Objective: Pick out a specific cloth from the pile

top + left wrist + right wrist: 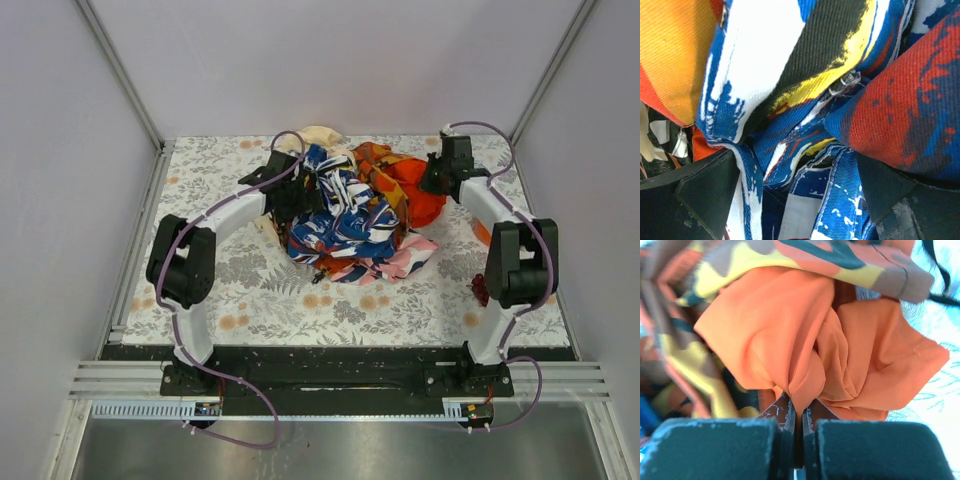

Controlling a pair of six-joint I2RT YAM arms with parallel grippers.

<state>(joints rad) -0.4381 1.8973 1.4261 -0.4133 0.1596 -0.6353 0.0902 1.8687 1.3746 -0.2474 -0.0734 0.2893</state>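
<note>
The plain orange-red cloth (pixel 422 192) lies at the right side of the pile (pixel 350 225), next to an orange-yellow print piece (pixel 372 155). My right gripper (pixel 436 178) is at that cloth. In the right wrist view the right gripper (pixel 799 407) is shut on a fold of the orange cloth (pixel 790 340). My left gripper (pixel 296 197) is pushed into the pile's left side. In the left wrist view its fingers (pixel 705 195) stand wide apart, with blue-white-black print fabric (pixel 805 165) bunched between them.
A cream piece (pixel 318 136) pokes out at the back of the pile and a pink piece (pixel 415 255) at its front right. A small dark red object (pixel 480 290) lies on the floral table cover (pixel 270 300) beside the right arm. Walls enclose the table on three sides.
</note>
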